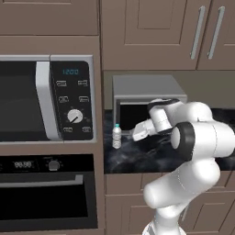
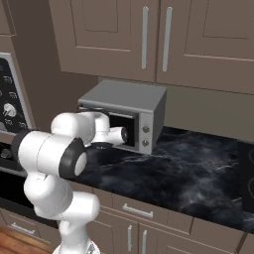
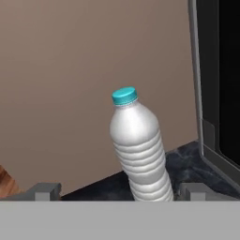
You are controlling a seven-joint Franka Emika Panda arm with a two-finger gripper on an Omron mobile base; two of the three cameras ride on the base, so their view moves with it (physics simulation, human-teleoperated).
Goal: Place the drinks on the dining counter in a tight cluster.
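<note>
The pincer (image 3: 120,191) stands wide open, its tips still short of the small clear water bottle (image 3: 139,151). The bottle stands upright near the left end of the black worktop (image 1: 137,158), just beside the tall oven cabinet. Behind it sits a grey toaster oven (image 1: 146,94) against the back wall.

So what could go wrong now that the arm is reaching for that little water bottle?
The small clear ribbed water bottle with a blue cap stands upright ahead of the open gripper fingertips. If one finger touches first, the tall narrow bottle could tip over. It also stands in a tight corner, between the brown cabinet side wall and the grey toaster oven on the black marble counter, so the hand might bump the oven while closing in.
</note>
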